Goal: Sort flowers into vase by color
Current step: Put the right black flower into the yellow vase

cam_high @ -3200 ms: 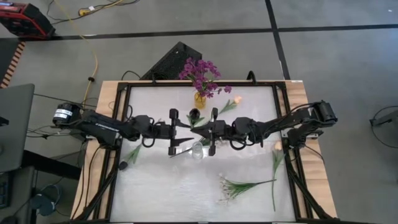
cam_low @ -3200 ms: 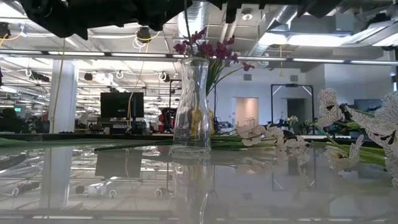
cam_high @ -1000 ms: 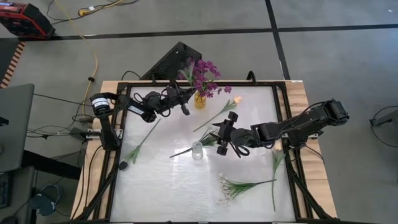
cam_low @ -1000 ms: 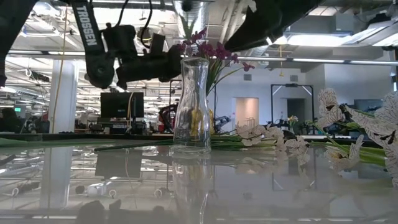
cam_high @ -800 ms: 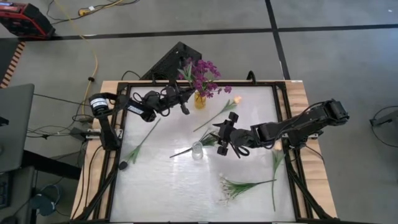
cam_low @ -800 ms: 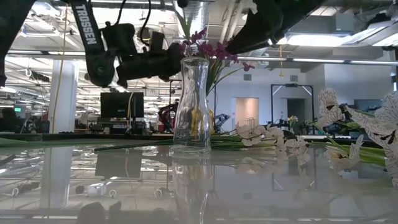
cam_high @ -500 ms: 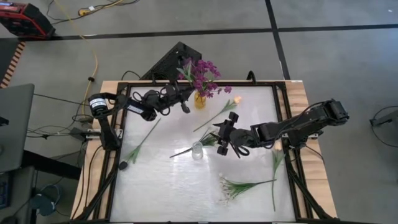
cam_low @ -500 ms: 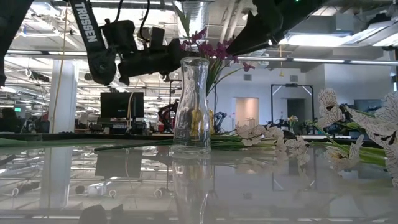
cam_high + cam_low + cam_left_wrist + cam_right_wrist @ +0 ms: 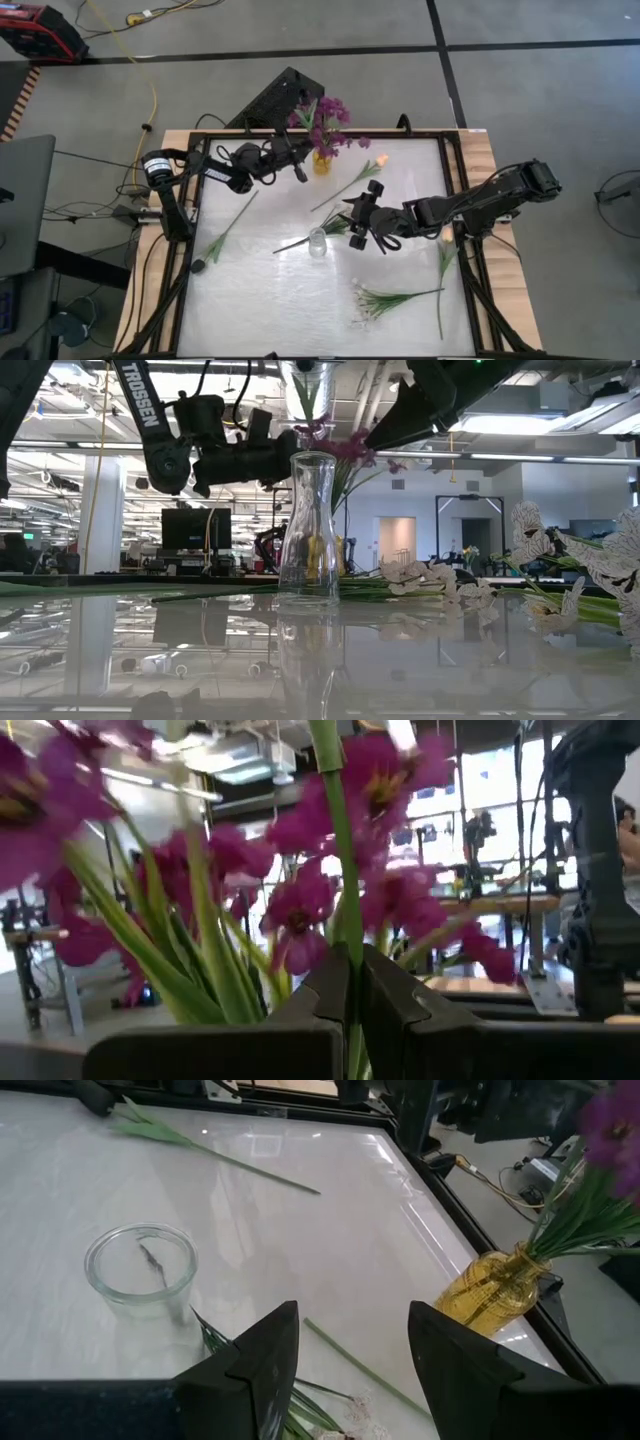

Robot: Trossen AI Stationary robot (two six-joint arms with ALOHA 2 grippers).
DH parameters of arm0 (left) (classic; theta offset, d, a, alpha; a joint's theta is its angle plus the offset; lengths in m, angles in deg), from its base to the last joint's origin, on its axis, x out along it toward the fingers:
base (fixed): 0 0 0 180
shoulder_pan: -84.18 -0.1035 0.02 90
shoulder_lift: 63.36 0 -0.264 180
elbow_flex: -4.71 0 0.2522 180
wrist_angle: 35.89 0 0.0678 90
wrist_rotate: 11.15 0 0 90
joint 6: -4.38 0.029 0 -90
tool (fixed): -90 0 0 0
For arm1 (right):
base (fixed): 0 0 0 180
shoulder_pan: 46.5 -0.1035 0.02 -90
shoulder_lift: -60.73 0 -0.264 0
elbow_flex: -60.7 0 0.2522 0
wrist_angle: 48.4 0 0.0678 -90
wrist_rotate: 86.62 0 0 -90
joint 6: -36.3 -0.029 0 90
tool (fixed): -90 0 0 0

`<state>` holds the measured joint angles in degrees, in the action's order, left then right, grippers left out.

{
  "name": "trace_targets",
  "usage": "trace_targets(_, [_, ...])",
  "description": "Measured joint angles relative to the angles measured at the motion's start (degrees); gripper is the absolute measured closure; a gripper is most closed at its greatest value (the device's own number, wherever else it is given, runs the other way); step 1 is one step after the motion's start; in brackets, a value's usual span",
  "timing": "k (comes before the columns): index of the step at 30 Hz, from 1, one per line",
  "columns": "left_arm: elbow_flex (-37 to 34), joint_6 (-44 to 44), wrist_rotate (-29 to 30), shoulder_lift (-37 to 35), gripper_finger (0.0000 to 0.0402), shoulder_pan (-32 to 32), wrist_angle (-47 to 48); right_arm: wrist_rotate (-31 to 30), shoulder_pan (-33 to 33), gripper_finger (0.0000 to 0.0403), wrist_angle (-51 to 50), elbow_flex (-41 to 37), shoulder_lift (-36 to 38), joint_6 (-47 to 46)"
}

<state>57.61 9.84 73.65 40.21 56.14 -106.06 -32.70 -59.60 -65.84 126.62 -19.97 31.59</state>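
purple flowers (image 9: 325,122) upright in amber vase (image 9: 321,160); one stem held up in left gripper; others lie flat.

Two vases stand on the worktop (image 9: 250,300): one clear glass vase (image 9: 317,241) and one amber vase (image 9: 321,160). One purple bunch (image 9: 325,122) is up, and five flower stems lie flat.

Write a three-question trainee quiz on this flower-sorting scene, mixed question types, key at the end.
1. True or false: the left gripper is shut on a green stem.
2. Which vase holds the purple flowers? A. amber vase B. clear vase
3. Fill in: the right gripper hovers with its fingers ____.

Key: 1 true; 2 A; 3 open
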Motion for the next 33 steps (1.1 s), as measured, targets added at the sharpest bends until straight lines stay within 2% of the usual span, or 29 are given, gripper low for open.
trace_targets(5, [0.00, 0.02, 2.80, 0.00, 0.0401, -0.07, 2.48, 0.01, 0.00, 0.0189, -0.39, 0.00, 0.00, -0.41])
trace_targets(20, [2.72, -5.22, 4.21, 0.02, 0.0401, -0.33, 10.61, 0.03, 0.00, 0.0189, -0.31, 0.02, -0.01, -1.36])
trace_targets(33, [7.17, -7.76, 4.01, 0.02, 0.0401, -0.31, 27.32, 0.05, 0.09, 0.0189, -0.60, 0.04, 0.00, -0.85])
